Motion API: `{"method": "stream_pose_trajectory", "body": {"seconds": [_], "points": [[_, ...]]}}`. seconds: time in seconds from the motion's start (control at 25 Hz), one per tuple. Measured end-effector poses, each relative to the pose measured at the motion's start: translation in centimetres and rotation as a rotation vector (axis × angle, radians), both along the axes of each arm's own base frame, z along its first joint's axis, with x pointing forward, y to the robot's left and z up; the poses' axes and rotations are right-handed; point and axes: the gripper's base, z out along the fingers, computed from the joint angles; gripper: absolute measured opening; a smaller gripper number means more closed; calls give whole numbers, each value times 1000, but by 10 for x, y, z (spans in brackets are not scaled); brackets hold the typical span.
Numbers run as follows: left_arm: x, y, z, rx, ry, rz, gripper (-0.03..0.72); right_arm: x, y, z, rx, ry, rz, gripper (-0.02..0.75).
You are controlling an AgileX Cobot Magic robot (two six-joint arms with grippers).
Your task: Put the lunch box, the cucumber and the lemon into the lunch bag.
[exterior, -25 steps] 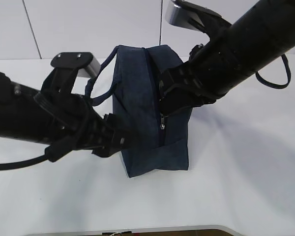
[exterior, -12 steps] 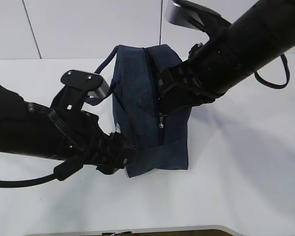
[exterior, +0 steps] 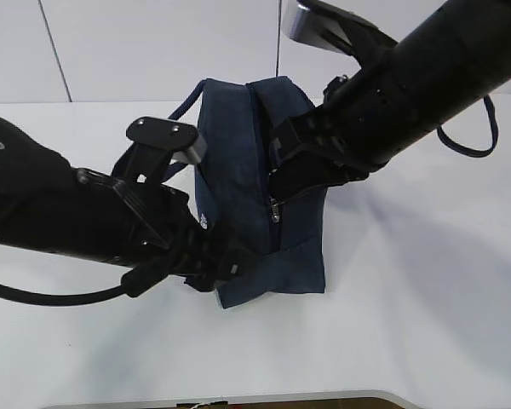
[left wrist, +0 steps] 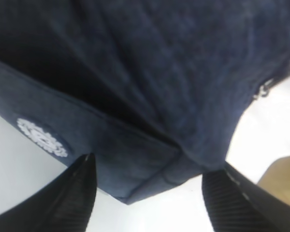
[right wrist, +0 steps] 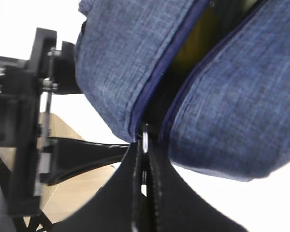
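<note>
The navy lunch bag (exterior: 238, 162) stands on the white table. My right gripper (exterior: 277, 201) reaches in from the upper right and is shut on the silver zipper pull (right wrist: 144, 137) at the end of the partly open zipper. Through that gap a yellow patch shows, which looks like the lemon (right wrist: 199, 36). My left gripper (exterior: 230, 262) is open at the bag's near lower corner (left wrist: 150, 186), with one finger on each side and neither touching it. The lunch box and the cucumber are hidden.
The bag's white emblem (left wrist: 41, 137) faces my left arm. One loop handle (exterior: 473, 141) hangs out behind the left arm. The white table (exterior: 409, 324) reaches to the front edge, and a white wall stands behind it.
My left arm has slid right along the bag's side to its near corner, and its jaws have spread wider. The right gripper has stayed on the zipper pull.
</note>
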Motion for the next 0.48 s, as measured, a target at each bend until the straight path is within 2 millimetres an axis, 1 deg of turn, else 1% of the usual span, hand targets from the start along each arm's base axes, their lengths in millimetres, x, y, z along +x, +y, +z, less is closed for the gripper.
{"method": "stream_pose_trajectory", "body": {"seconds": [0.08,0.12,0.2,0.28,0.32,0.36,0.48], "points": [[0,-1,-3,3,16,-6,419,0,0,-1,0,4,1,5],[-1,-1,-4,4,20,-9,347,0,0,-1,1,4,2,5],[-1,-1,-4,3,21,-10,155,0,0,-1,0,5,4,5],[-1,-1,-4,4,20,-12,46,0,0,-1,2,5,4,5],[-1,-1,-4,6,20,-13,21,0,0,-1,2,5,4,5],[-1,-1,-4,6,20,-13,11,0,0,-1,2,5,4,5],[-1,-1,-4,7,19,-14,3,0,1,1,5,6,9,5]]}}
